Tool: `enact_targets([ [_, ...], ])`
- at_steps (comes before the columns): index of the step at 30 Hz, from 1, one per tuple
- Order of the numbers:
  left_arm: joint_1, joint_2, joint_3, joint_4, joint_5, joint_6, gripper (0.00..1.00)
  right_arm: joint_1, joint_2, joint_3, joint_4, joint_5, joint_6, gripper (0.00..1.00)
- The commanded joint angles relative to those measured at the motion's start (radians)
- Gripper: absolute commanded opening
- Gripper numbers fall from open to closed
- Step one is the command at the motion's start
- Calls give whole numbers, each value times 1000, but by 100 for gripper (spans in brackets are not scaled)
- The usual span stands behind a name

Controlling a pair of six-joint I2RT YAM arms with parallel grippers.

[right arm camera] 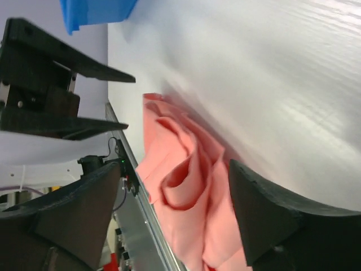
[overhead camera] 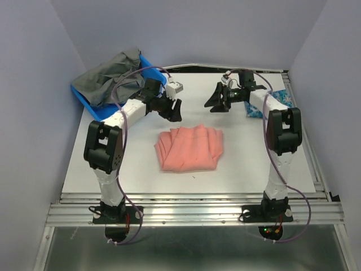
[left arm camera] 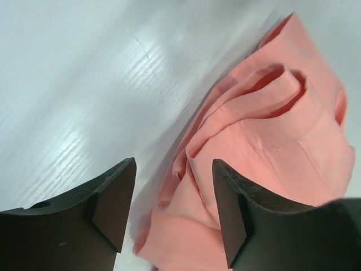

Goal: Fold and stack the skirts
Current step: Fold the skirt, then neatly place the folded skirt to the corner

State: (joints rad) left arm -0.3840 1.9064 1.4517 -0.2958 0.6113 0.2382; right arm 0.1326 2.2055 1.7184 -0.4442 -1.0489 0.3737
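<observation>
Top external view showed the pink skirt (overhead camera: 189,148) lying folded in the middle of the table (overhead camera: 141,176), and the blue flowered skirt (overhead camera: 253,111) at the far right, partly hidden behind the right arm. The left gripper (overhead camera: 172,108) and right gripper (overhead camera: 217,100) hung just beyond the pink skirt, fingers spread, grasping nothing.

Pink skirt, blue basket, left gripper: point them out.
pink skirt (overhead camera: 189,148), top view, middle of the folded cloth
blue basket (overhead camera: 93,108), top view, front wall
left gripper (left arm camera: 174,167), left wrist view, between its fingertips

Folded pink skirt (overhead camera: 189,148) mid-table; blue skirt (overhead camera: 254,111) far-right
</observation>
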Motion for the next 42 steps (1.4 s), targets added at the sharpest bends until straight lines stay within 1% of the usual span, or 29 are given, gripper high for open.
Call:
enact_targets([
  [1, 7, -173, 55, -16, 38, -115, 68, 9, -225, -60, -48, 47, -136, 75],
  [2, 7, -188, 49, -16, 42, -119, 68, 9, -252, -83, -53, 50, -145, 72],
  [3, 7, -210, 36, -14, 50, -122, 67, 9, -280, -109, -56, 46, -157, 62],
  [5, 7, -268, -26, 10, 82, -151, 63, 30, -366, -198, -63, 44, -197, 55],
  [6, 5, -295, -54, 24, 91, -161, 60, 44, -392, -230, -67, 32, -206, 48],
  [8, -7, -311, -129, 27, 111, -172, 56, 105, -438, -327, -70, 23, -211, 44],
  [10, -18, -322, -210, 49, 119, -191, 51, 154, -474, -391, -70, 32, -187, 43],
  [11, -24, -320, -237, 64, 125, -203, 50, 177, -481, -426, -54, 38, -170, 43],
  [12, -35, -319, -261, 79, 128, -232, 50, 205, -486, -495, -6, 41, -151, 42],
  [14, -38, -296, -327, 135, 130, -299, 49, 214, -468, -569, 85, 91, -101, 41],
  [17, -36, -225, -363, 168, 96, -338, 49, 214, -402, -556, 85, 193, -119, 41],
  [21, -23, -100, -360, 202, 26, -381, 49, 194, -278, -456, 41, 361, -128, 40],
  [24, -12, -55, -291, 190, -31, -344, 49, 183, -225, -413, 25, 421, -142, 40],
  [26, -3, -41, -220, 170, -53, -282, 50, 183, -218, -370, 27, 423, -133, 40],
  [27, -1, -55, -194, 144, -48, -255, 51, 183, -219, -352, 19, 370, -125, 43],
  [28, 0, -73, -173, 130, -36, -220, 56, 183, -225, -335, 16, 339, -118, 46],
  [29, -7, -96, -147, 118, -24, -145, 59, 183, -237, -320, 18, 313, -99, 48],
  [30, -13, -127, -139, 107, -24, -104, 61, 183, -274, -316, 18, 258, -90, 55],
  [32, -41, -225, -139, 55, -57, -12, 65, 183, -322, -316, 19, 225, -59, 61],
  [33, -90, -260, -148, 40, -121, 34, 66, 183, -349, -333, 22, 221, -55, 65],
  [34, -123, -326, -184, 21, -163, 114, 67, 183, -403, -347, 25, 228, -44, 69],
  [35, -162, -357, -210, 20, -247, 146, 67, 183, -426, -364, 22, 239, -35, 71],
  [36, -249, -415, -243, 30, -286, 212, 68, 173, -464, -403, 22, 272, -32, 74],
  [37, -300, -441, -273, 38, -341, 242, 68, 164, -480, -427, 22, 286, -29, 75],
  [38, -350, -461, -342, 53, -391, 266, 69, 150, -493, -450, 22, 296, -21, 75],
  [39, -439, -481, -379, 72, -469, 289, 70, 133, -506, -473, 24, 305, -12, 77],
  [40, -478, -501, -428, 98, -502, 326, 70, 90, -523, -515, 25, 319, 11, 77],
  [41, -515, -506, -445, 107, -528, 338, 74, 66, -529, -535, 28, 320, 19, 79],
  [42, -545, -506, -459, 118, -571, 349, 86, 43, -533, -551, 33, 320, 31, 82],
])
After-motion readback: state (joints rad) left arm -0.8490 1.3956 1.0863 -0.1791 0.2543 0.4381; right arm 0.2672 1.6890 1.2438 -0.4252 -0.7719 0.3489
